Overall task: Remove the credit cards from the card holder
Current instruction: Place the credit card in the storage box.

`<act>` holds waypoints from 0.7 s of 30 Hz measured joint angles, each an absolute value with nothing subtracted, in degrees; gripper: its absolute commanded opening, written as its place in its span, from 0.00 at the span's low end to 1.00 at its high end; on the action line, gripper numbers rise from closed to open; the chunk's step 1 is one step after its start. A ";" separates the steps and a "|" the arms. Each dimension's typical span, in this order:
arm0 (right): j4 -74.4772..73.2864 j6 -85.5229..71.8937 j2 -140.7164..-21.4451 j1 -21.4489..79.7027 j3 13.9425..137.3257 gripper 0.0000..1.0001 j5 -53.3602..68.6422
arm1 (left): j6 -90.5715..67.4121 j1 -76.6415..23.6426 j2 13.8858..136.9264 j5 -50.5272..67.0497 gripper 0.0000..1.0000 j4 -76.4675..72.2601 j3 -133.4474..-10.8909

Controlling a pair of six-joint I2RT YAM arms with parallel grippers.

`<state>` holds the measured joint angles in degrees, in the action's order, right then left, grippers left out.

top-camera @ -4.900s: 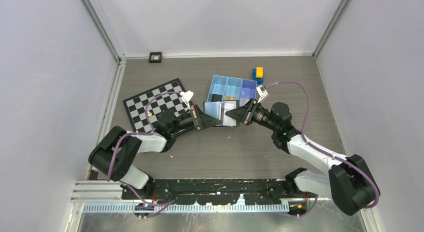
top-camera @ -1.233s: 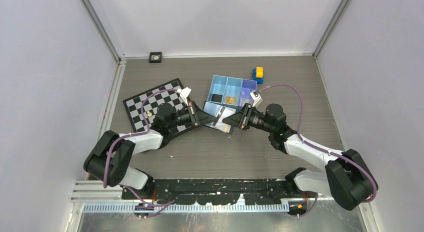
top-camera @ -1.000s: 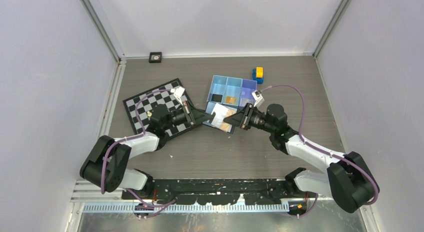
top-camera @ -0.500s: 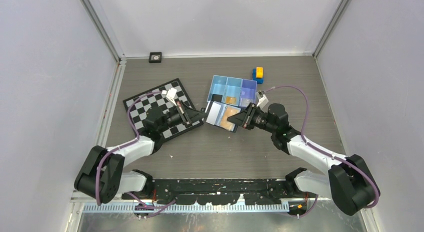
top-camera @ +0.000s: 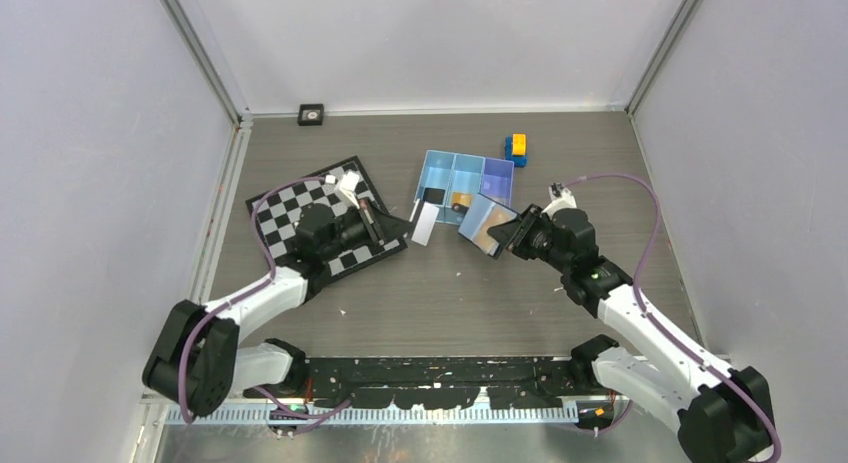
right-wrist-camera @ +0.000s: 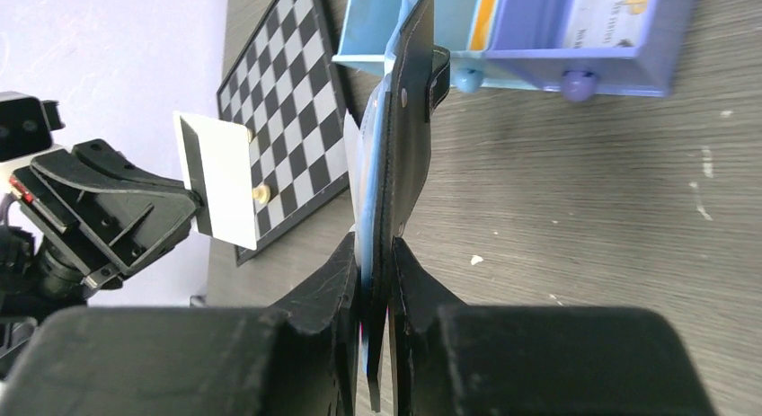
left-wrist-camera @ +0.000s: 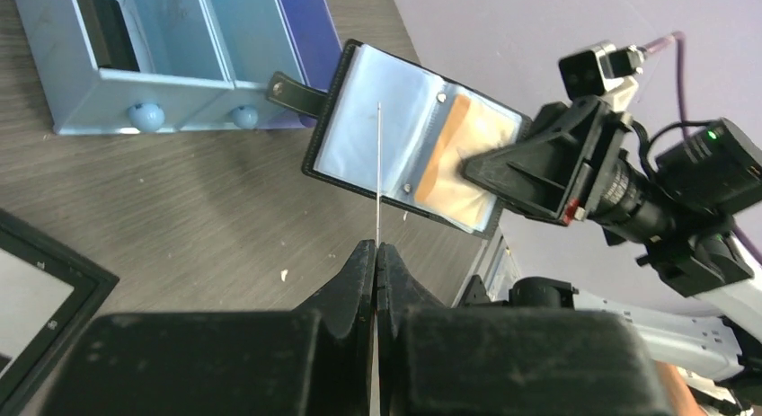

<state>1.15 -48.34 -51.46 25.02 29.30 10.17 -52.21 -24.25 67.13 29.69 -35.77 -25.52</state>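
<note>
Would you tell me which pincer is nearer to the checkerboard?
Left. The left pincer hangs at the edge of the checkerboard, gripping a pale card; the right pincer is farther right, shut on the card holder.

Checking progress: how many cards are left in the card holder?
1: gold-orange card in the card holder, by the right gripper. The left gripper holds a pale card. More may be hidden.

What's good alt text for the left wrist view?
The left gripper pinches a thin card, seen edge-on, in front of the open black card holder. The right gripper grips the holder's far side, where a gold-orange card sits in a clear sleeve; a light-blue tray stands at upper left.
</note>
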 measured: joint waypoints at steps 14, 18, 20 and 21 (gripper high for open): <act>-19.88 -45.32 -26.46 24.99 32.95 0.01 -16.95 | -50.30 -30.85 86.39 23.90 0.00 -32.27 -41.41; -21.98 -45.23 -20.91 24.93 33.34 0.00 -23.81 | -50.06 -34.98 92.92 20.71 0.00 -29.98 -48.29; -22.61 -45.23 -20.78 24.91 33.34 0.01 -25.19 | -50.37 -36.18 95.59 19.92 0.00 -29.74 -51.07; -23.00 -45.25 -20.93 24.91 33.34 0.01 -25.65 | -50.59 -36.82 97.19 19.59 0.00 -29.74 -52.62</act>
